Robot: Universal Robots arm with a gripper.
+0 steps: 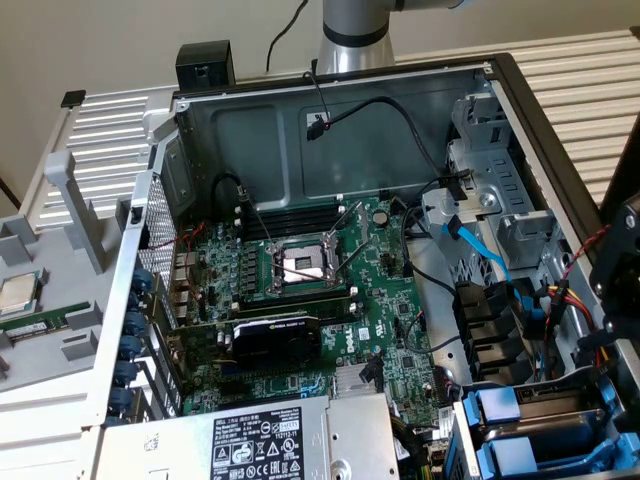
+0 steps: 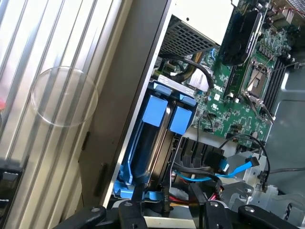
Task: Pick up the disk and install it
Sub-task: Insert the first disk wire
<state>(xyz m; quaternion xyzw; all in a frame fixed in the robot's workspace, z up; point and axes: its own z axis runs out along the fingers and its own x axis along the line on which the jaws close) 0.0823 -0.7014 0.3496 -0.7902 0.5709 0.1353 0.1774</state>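
My gripper hangs open over the drive bay at the corner of the open computer case, with only cables and the bay's blue frame under the gap. One black finger is over the bay's end. Two blue-fronted carriers stand side by side in the bay, also seen in the exterior view. No silver face or label shows, so I cannot tell which one is the disk. The arm's black wrist end is at the exterior view's right edge, above the bay.
The motherboard with its open CPU socket fills the case floor. A blue data cable and black and red wires run beside the bay. The power supply lies in front. A small CPU chip rests outside at the exterior view's left.
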